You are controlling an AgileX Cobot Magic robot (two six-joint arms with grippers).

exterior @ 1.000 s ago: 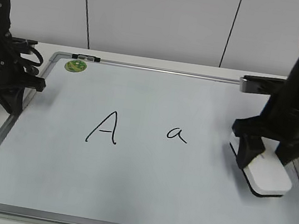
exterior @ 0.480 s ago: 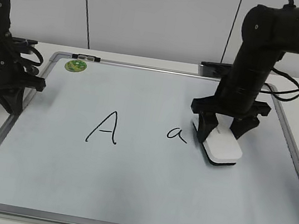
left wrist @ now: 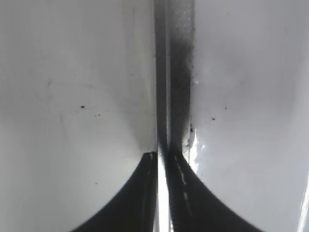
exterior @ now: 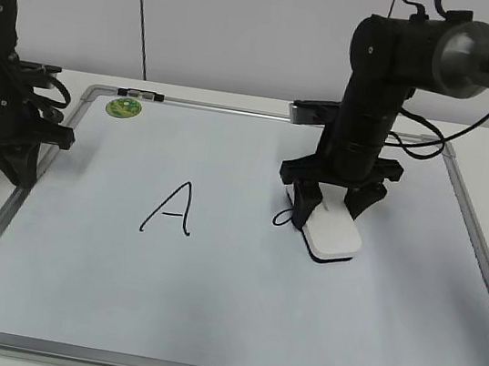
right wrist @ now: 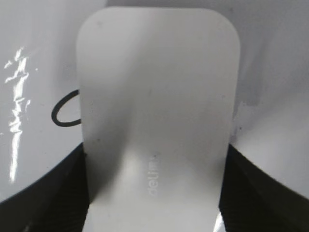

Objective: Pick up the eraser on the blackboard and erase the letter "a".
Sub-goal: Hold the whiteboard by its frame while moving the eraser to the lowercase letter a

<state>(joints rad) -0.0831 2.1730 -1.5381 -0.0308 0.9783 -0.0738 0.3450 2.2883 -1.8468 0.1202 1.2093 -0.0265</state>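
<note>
My right gripper [exterior: 332, 199] is shut on the white eraser [exterior: 332, 232], which rests flat on the blackboard [exterior: 235, 310]. The eraser covers most of the small letter "a" [exterior: 284, 216]; only its left curve shows beside the eraser. In the right wrist view the eraser [right wrist: 157, 96] fills the frame between the jaws [right wrist: 154, 183], with the curve of the "a" [right wrist: 65, 113] at its left edge. My left gripper [exterior: 11, 157] sits at the board's left frame, its fingers shut on its thin edge in the left wrist view [left wrist: 165, 162].
A larger capital "A" [exterior: 170, 210] is written left of centre. A round green magnet [exterior: 123, 108] sits at the board's far left corner. The board's metal frame [left wrist: 166, 72] runs under my left gripper. A white wall stands behind the table.
My right arm has slid the eraser leftward across the board, from the right edge onto the small "a". The left arm has not moved.
</note>
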